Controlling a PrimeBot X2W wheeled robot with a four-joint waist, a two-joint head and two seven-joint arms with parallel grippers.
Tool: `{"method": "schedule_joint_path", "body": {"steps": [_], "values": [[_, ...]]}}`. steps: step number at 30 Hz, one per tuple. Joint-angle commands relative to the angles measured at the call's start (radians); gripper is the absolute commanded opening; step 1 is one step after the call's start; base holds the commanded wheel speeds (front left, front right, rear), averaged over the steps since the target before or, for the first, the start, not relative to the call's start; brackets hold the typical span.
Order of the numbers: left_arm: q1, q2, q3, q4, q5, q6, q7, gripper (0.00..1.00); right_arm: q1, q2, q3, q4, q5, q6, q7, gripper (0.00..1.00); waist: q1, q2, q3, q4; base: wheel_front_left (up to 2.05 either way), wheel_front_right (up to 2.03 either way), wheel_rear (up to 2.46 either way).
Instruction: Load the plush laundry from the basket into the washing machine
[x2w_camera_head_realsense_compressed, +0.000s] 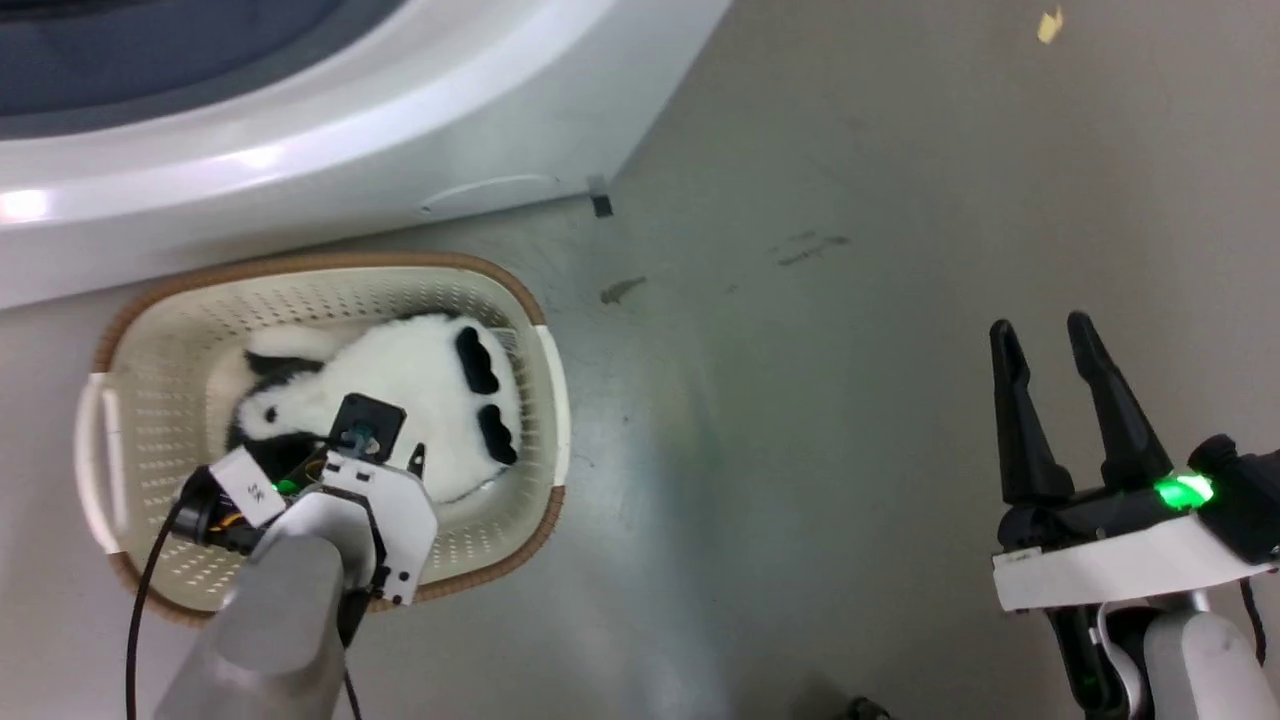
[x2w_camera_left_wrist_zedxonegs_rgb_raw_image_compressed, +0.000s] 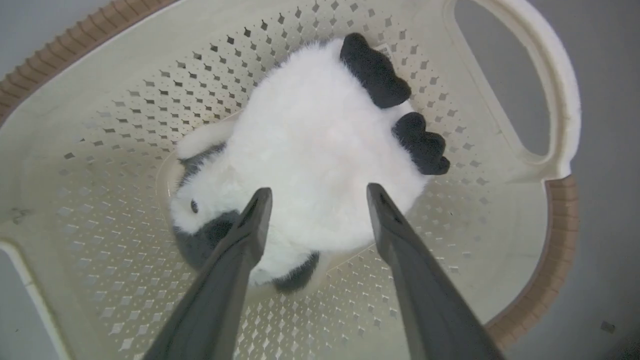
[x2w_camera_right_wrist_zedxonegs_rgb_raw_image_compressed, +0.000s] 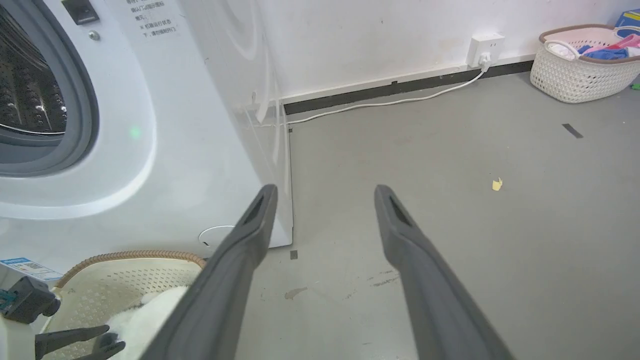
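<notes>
The plush laundry (x2w_camera_head_realsense_compressed: 420, 380), a fluffy white toy with black limbs, lies in the cream basket (x2w_camera_head_realsense_compressed: 330, 270) on the floor in front of the washing machine (x2w_camera_head_realsense_compressed: 300, 130). My left gripper (x2w_camera_left_wrist_zedxonegs_rgb_raw_image_compressed: 318, 190) hangs open inside the basket, its two dark fingers (x2w_camera_left_wrist_zedxonegs_rgb_raw_image_compressed: 240, 250) straddling the toy's white body (x2w_camera_left_wrist_zedxonegs_rgb_raw_image_compressed: 320, 150) from above. I cannot tell whether they touch it. Off to the right, my right gripper (x2w_camera_head_realsense_compressed: 1042, 326) is open and empty above bare floor. In the right wrist view the washer's steel drum (x2w_camera_right_wrist_zedxonegs_rgb_raw_image_compressed: 30, 90) shows behind the grey gasket, and the basket rim (x2w_camera_right_wrist_zedxonegs_rgb_raw_image_compressed: 130, 256) sits low at the left.
Grey floor spreads to the right of the basket. A second basket (x2w_camera_right_wrist_zedxonegs_rgb_raw_image_compressed: 580, 75) with coloured clothes stands by the far wall. A white cable (x2w_camera_right_wrist_zedxonegs_rgb_raw_image_compressed: 390, 102) runs along the skirting to a wall socket. A small yellow scrap (x2w_camera_right_wrist_zedxonegs_rgb_raw_image_compressed: 496, 184) lies on the floor.
</notes>
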Motion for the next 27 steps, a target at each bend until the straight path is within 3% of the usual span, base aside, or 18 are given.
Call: {"method": "schedule_joint_path", "body": {"steps": [1, 21, 27], "values": [[-0.045, 0.019, -0.015, 0.047, -0.006, -0.007, 0.029, 1.00, -0.021, 0.002, 0.004, -0.006, 0.014, -0.001, -0.012, 1.00, -0.0001, -0.0001, 0.035, -0.029, 0.00, 0.00, 0.00], [-0.289, 0.078, -0.101, 0.282, -0.028, -0.020, 0.187, 1.00, -0.025, 0.002, 0.032, -0.005, 0.094, -0.001, -0.053, 1.00, -0.0001, -0.0001, 0.218, -0.109, 0.00, 0.00, 0.00], [-0.354, 0.095, -0.130, 0.361, -0.043, -0.005, 0.225, 1.00, -0.026, 0.002, 0.033, -0.009, 0.125, -0.001, -0.068, 1.00, -0.0001, -0.0001, 0.288, -0.128, 0.00, 0.00, 0.00]]}}
